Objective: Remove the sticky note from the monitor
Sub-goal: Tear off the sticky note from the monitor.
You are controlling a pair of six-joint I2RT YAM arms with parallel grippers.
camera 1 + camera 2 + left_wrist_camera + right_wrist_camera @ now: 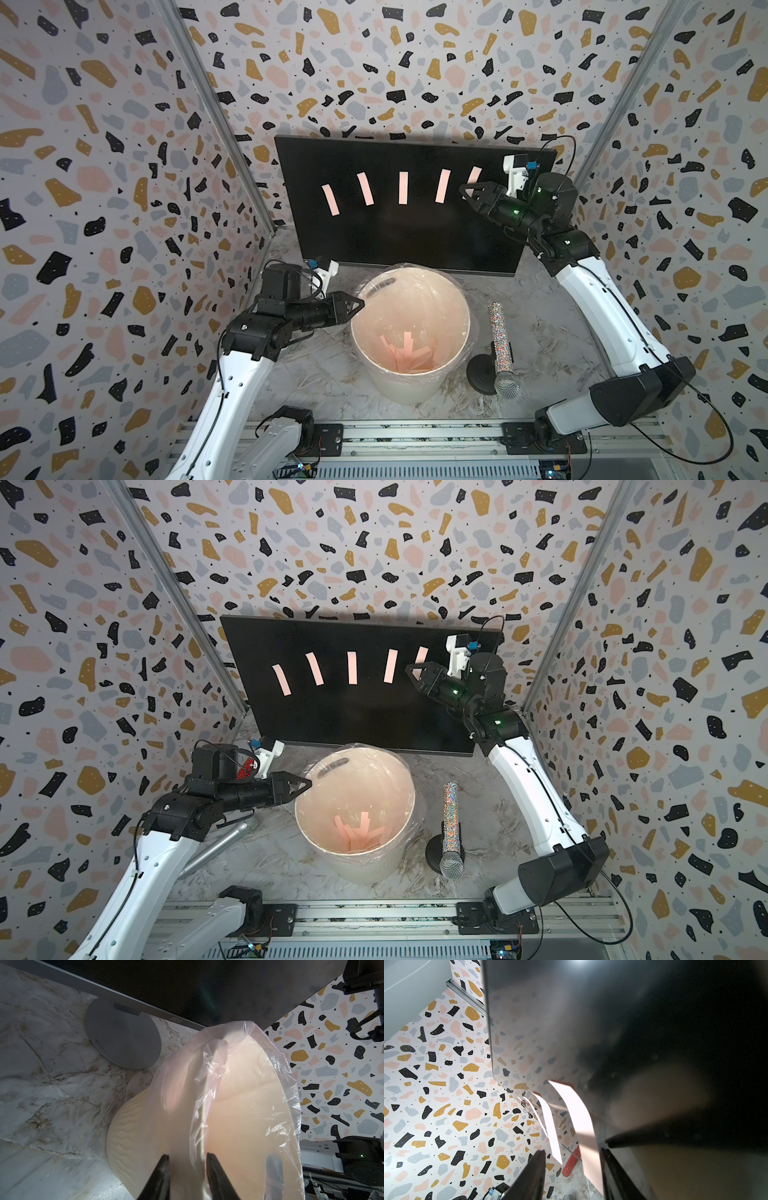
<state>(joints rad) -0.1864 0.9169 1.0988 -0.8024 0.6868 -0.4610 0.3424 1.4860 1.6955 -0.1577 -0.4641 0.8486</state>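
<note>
The black monitor (395,241) (353,721) leans at the back and carries several pink sticky notes. My right gripper (468,192) (415,670) is at the rightmost sticky note (475,174) (422,654). In the right wrist view that note (583,1124) curls off the screen and hangs between my right gripper's (572,1150) fingers. The jaws stand apart, one finger close to the screen. My left gripper (358,305) (306,784) (188,1157) straddles the white bucket's (415,386) (128,1126) rim and plastic liner, open around them.
Other notes (403,188) stay stuck across the screen, and several lie inside the bucket (409,353). A glitter microphone (500,345) on a black stand is right of the bucket. A silver microphone (220,845) lies under my left arm. The monitor's grey round foot (124,1034) sits behind the bucket.
</note>
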